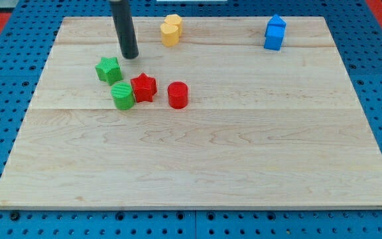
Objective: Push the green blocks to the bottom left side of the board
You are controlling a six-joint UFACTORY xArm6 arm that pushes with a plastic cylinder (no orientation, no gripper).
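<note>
Green blocks sit left of centre, toward the far half of the bench (197,172): green star (108,69) and, just nearer, green cylinder (122,95). The two look close together, maybe touching, can't tell. Cylinder touches the red star (143,87) on its right; red cylinder (178,94) is a little further right, apart from the star.

End effector is a bare rod, no jaws to open or close, so nothing gripped. My tip (130,56) is down on the bench just far-right of the green star, near it but with a small gap visible.

How I'd run the step: target is the near left corner, so the push line is diagonal, near and left. Tip is already on the correct side of the star. I'd drive through the star's centre, slow, since an off-centre hit will spin it off the line. Risk: star runs into the cylinder and both go together, which is fine, but the red star may get dragged along. If so, I'd split them and push the cylinder separately from its far-right side.

Yellow block (171,29) and blue block (274,32) at the far edge are well clear.
</note>
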